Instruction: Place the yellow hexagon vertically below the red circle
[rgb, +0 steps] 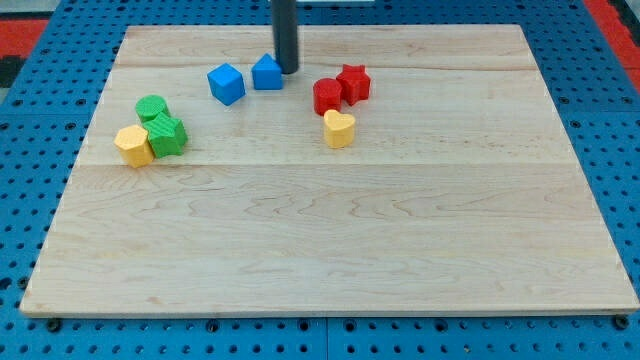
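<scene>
One yellow hexagon (133, 146) | far lower-left of my tip (287, 71) | no pincer visible

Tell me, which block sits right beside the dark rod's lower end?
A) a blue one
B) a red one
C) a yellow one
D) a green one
A: my tip stands at the right edge of a blue block, with the blue cube further toward the view's left.
</scene>
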